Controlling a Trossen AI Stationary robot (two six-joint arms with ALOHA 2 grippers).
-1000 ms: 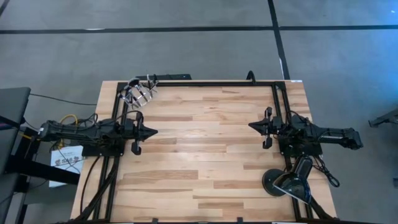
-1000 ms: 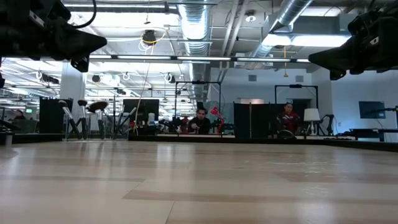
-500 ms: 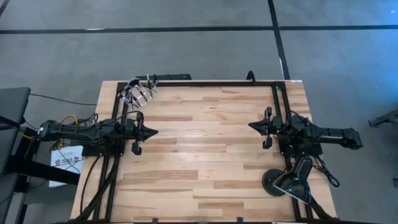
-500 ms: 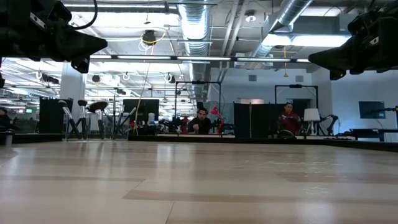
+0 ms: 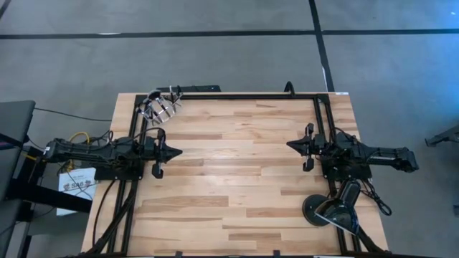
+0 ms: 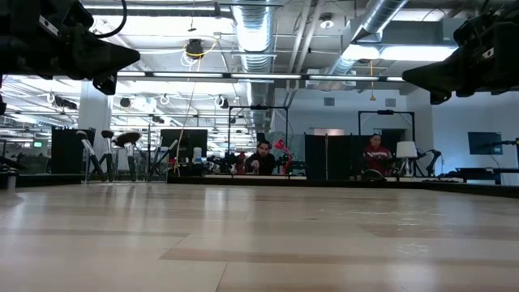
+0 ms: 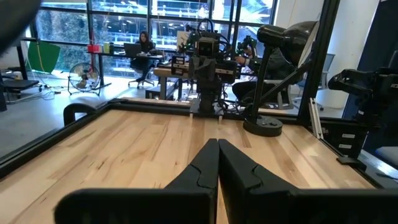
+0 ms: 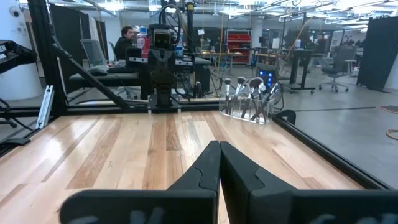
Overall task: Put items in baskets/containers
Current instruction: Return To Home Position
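Note:
Several makeup brushes [image 5: 161,107] stand bristles-up in a clear plastic cup [image 8: 247,109] at the table's far left corner. In the right wrist view their bristle heads [image 8: 247,84] fan out above the cup's rim. In the low view the brushes [image 6: 113,152] show far off. My left gripper [image 5: 178,152] hovers shut and level over the table's left side, a little nearer than the cup. My right gripper [image 5: 289,145] hovers shut and level over the right side, facing it. In each wrist view the fingertips meet: left gripper [image 7: 217,144], right gripper [image 8: 219,145].
A black lamp with a round base [image 5: 318,209] stands at the near right corner, also seen as the lamp base [image 7: 262,126]. A black frame rail [image 5: 244,96] runs along the table's far edge and sides. Bare wooden tabletop [image 5: 237,179] lies between the arms. People sit in the room beyond.

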